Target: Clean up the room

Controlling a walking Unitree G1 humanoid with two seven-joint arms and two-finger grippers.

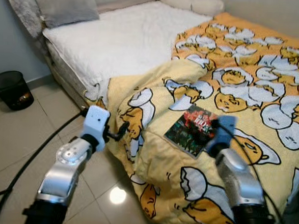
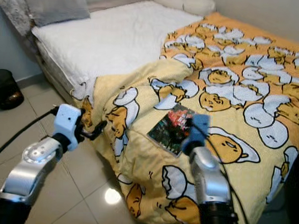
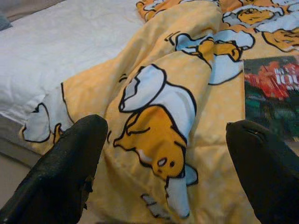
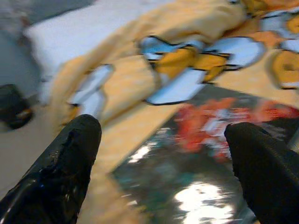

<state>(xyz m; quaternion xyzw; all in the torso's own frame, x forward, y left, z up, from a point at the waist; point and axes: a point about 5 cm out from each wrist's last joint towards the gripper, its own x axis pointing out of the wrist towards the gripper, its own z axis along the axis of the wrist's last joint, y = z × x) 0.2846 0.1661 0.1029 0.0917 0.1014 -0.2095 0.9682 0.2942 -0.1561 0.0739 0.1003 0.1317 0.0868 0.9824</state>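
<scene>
One bed carries a white, softly textured sheet on its head half. One yellow blanket, quilted-looking and printed with cartoon eggs and white shell shapes, covers the rest of the bed and hangs in rumpled folds over its near edge to the tiled floor. One book, flat, rectangular, with a glossy dark cover in red and green, lies on the blanket near the bed's near edge. Two pillows are counted at the head of the bed: one grey, one white. One black mesh bin, round, stands on the floor well apart from the bed's side, by the wall. One black cable runs through the air to the left gripper.

Left gripper: jaws spread wide, holding nothing, just beside the hanging blanket fold at the bed's edge. Right gripper: jaws spread wide, holding nothing, poised close over the book; this wrist view is blurred.
</scene>
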